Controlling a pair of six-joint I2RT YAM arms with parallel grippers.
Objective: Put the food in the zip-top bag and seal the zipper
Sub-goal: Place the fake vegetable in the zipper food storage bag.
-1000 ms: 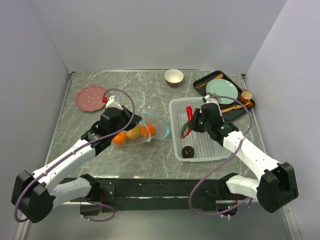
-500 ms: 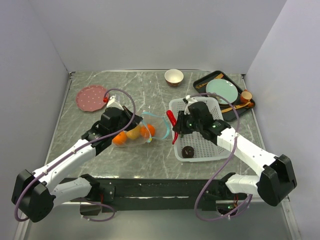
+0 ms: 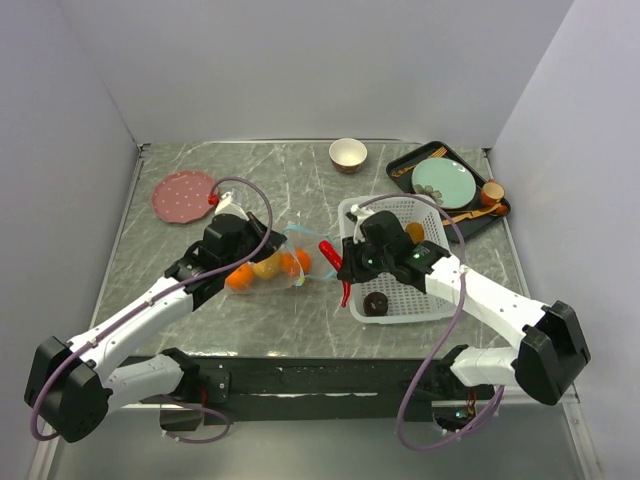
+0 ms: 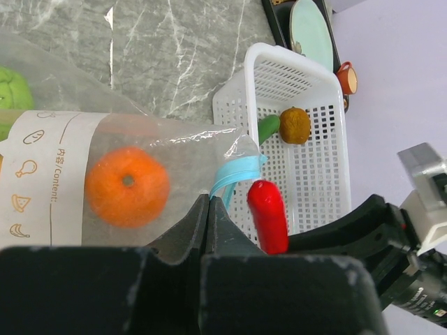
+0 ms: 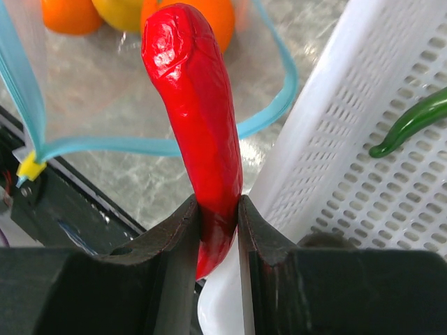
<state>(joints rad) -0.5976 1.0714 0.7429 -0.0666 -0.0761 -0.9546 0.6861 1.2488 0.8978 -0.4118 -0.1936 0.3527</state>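
Observation:
The clear zip-top bag (image 3: 272, 262) lies at mid-table with two oranges (image 4: 127, 186) and a yellow-orange fruit (image 3: 266, 266) inside; a green round fruit (image 4: 10, 94) shows at its far end. My left gripper (image 4: 209, 201) is shut on the bag's mouth edge by the teal zipper (image 4: 236, 173), and the mouth gapes. My right gripper (image 5: 218, 206) is shut on the red chili (image 5: 193, 105), held above the basket's left rim just in front of the bag's mouth. The green chili (image 5: 412, 120), brown kiwi (image 3: 415, 232) and dark donut-like piece (image 3: 376, 303) lie in the basket.
The white perforated basket (image 3: 432, 300) stands right of the bag. A tan bowl (image 3: 348, 154) sits at the back, a pink plate (image 3: 184, 195) at the back left. A black tray (image 3: 400, 163) with a teal plate and cutlery is at the back right.
My right gripper has carried the red chili left, out of the basket and over its left rim to the bag's mouth. The left arm and bag have stayed put.

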